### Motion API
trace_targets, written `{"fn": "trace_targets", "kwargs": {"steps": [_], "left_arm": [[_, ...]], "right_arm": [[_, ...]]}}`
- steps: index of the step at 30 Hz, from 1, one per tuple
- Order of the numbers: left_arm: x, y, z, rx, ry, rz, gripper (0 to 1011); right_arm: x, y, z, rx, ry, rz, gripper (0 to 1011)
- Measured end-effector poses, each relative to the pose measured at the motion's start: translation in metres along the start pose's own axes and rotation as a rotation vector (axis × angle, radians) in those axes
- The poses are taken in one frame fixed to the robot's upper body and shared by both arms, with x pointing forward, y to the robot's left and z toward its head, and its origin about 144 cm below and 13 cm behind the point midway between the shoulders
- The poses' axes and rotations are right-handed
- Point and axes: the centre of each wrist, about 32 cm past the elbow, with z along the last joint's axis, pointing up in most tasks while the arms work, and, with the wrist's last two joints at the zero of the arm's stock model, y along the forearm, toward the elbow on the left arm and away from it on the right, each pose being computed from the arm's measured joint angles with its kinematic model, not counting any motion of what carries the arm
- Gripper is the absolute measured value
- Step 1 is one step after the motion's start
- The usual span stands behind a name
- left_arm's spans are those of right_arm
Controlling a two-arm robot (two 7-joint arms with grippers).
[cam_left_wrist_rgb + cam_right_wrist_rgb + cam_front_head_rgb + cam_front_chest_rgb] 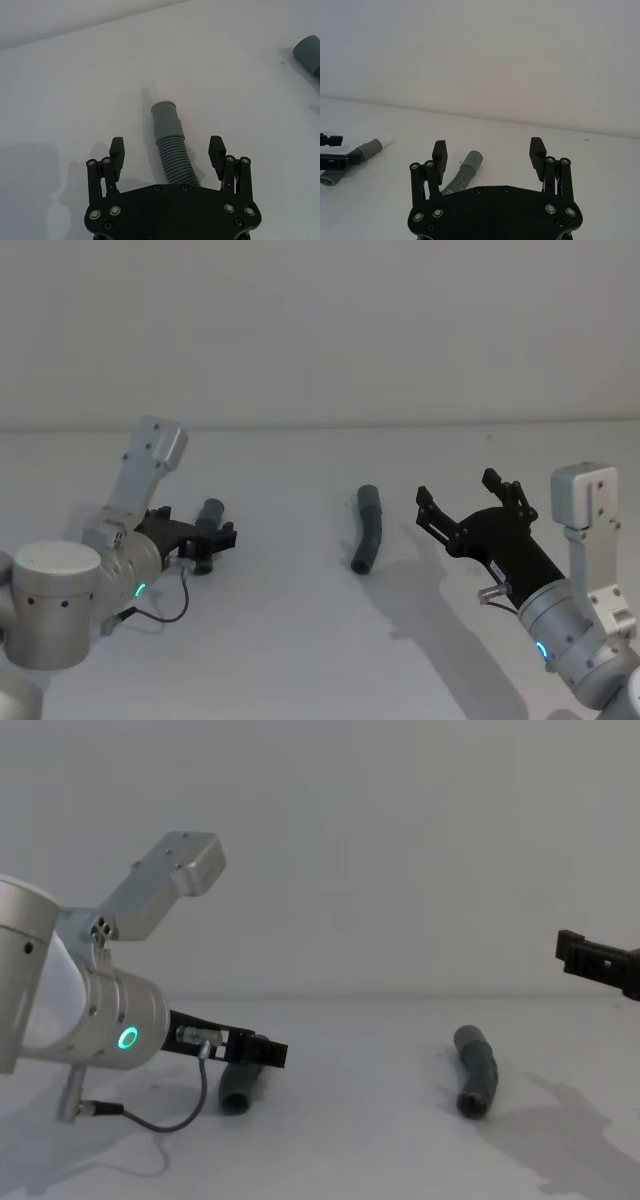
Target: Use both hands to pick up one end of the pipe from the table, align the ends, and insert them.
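Observation:
Two dark grey pipe pieces lie on the white table (300, 640). The left piece (209, 523) has a ribbed body (175, 162) and a plain grey end (162, 91). My left gripper (212, 545) is open and low over it. Its fingers (117, 150) straddle the ribbed part with a gap on each side. The right piece (367, 530) is slightly bent and lies free at the table's middle, with its plain grey open end (471, 159) away from the right wrist camera. My right gripper (455, 487) hangs open just right of this piece and above the table.
A pale grey wall (320, 330) closes off the back of the table. A thin black cable (165, 1120) loops down from the left wrist and back up to the gripper. The two pieces lie well over a hand's width apart.

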Motion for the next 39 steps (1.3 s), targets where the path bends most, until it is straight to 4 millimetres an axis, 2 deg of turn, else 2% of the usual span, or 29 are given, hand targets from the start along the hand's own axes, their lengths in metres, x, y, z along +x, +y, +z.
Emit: {"fn": "trace_targets", "kwargs": {"steps": [39], "left_arm": [[0.006, -0.018, 0.004, 0.083, 0.034, 0.010, 1001]], "right_arm": [[0.000, 0.000, 0.000, 0.000, 0.000, 0.000, 1000]]}}
